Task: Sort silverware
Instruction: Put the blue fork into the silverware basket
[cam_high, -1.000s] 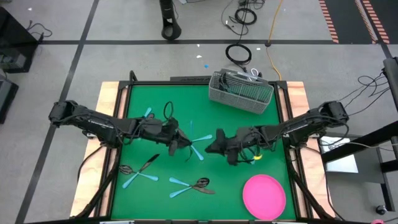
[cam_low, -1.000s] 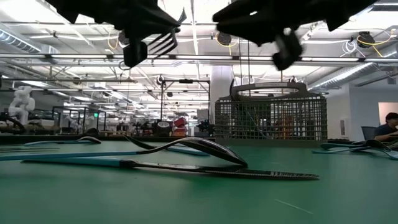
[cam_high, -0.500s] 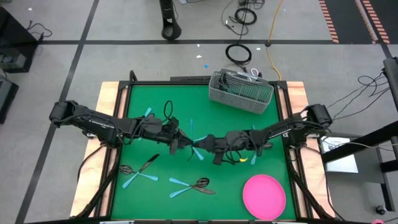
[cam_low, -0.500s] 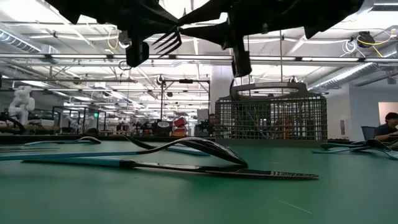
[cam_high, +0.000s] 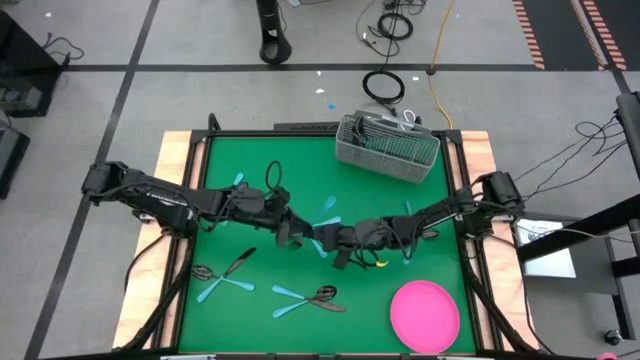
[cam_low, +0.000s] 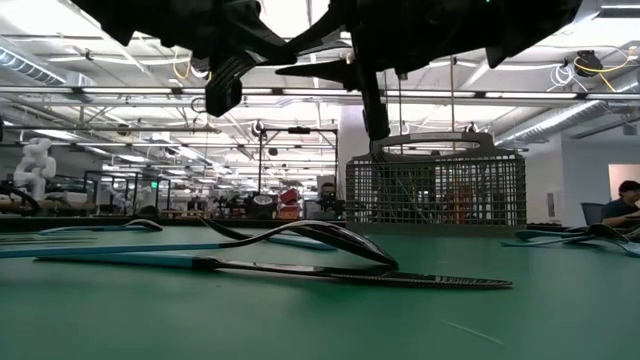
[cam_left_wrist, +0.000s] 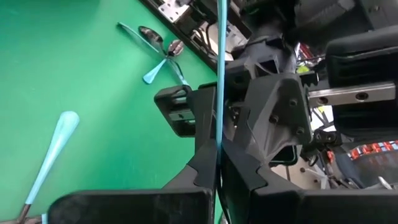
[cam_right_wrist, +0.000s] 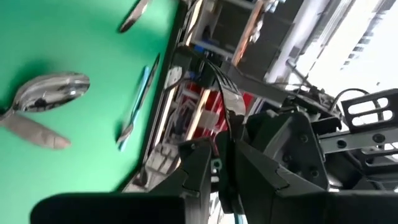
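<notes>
Two arms now meet mid-mat (cam_high: 230, 150). One second back the right claw (cam_high: 335, 243) hung clear to the right of centre. It has since slid left and is now nose to nose with the left claw (cam_high: 290, 233), which barely moved. The crossed blue pieces seen between them before are now mostly under the arms.

Left claw is clamped on a held piece (cam_left_wrist: 219, 74). In the left wrist view its thin blue handle runs straight out from the left claw into the front of the right claw. Right claw state: part open, and cannot tell whether it touches the handle. Both claws are up off the mat, as the low view shows them overhead.

Caddy (cam_high: 388, 148) sits at the far edge, right of centre, tilted a bit. Something pale and dark lies in it, too small to name. Plate (cam_high: 425, 312), pink, sits at the near right corner, well apart from the claws.

Rest of the silverware (cam_high: 310, 295) lies loose on the mat:
- a cluster near front centre
- a crossed pair (cam_high: 222, 272) front left
- one piece (cam_high: 238, 182) beside the left arm
- one piece (cam_high: 408, 208) just behind the right arm

Low view: a curved piece (cam_low: 300, 235) and a flat one lie right in front, with the caddy's base clear behind them. A person (cam_low: 630, 200) sits far right in the room.
</notes>
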